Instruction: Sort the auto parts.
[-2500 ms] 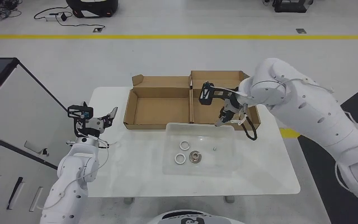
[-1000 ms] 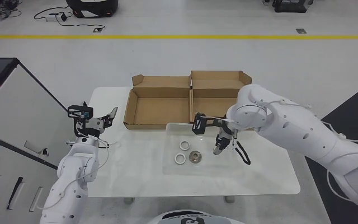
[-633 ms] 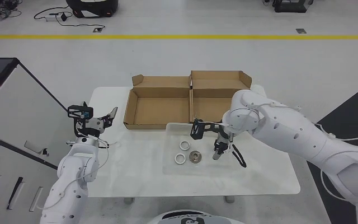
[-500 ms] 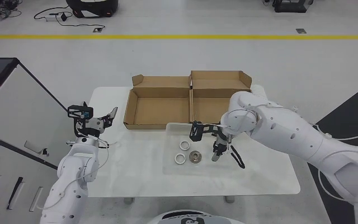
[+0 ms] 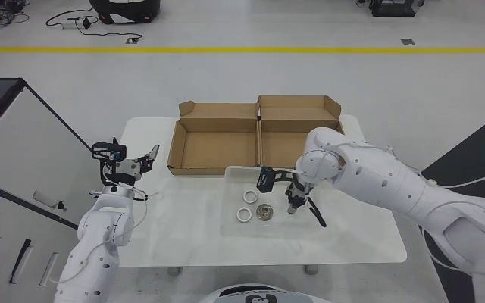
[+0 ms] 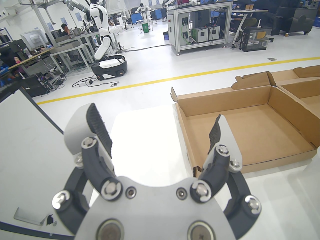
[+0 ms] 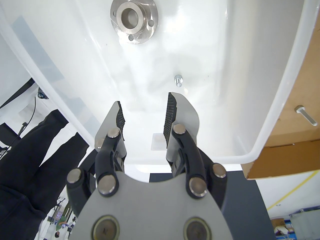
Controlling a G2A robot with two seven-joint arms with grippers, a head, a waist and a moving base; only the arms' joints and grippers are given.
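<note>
A clear plastic tray (image 5: 303,227) on the table holds two white rings (image 5: 248,197) (image 5: 242,214), a metal flange (image 5: 264,211) (image 7: 134,18) and a small bolt (image 7: 178,80). My right gripper (image 5: 292,208) (image 7: 145,103) hangs open inside the tray, the small bolt just beyond its fingertips and the flange farther off. A longer bolt (image 7: 305,115) lies in the right cardboard box (image 5: 288,148). The left cardboard box (image 5: 214,149) (image 6: 250,128) holds nothing. My left gripper (image 5: 145,156) (image 6: 156,119) is open and empty at the table's left edge.
The two cardboard boxes stand side by side behind the tray, flaps raised at their far sides. A white panel (image 5: 34,144) leans left of the table. Bare tabletop (image 5: 182,220) lies left of the tray and in front of it.
My right arm came from over the right box down into the tray, ending near the small bolt. The left arm has not moved.
</note>
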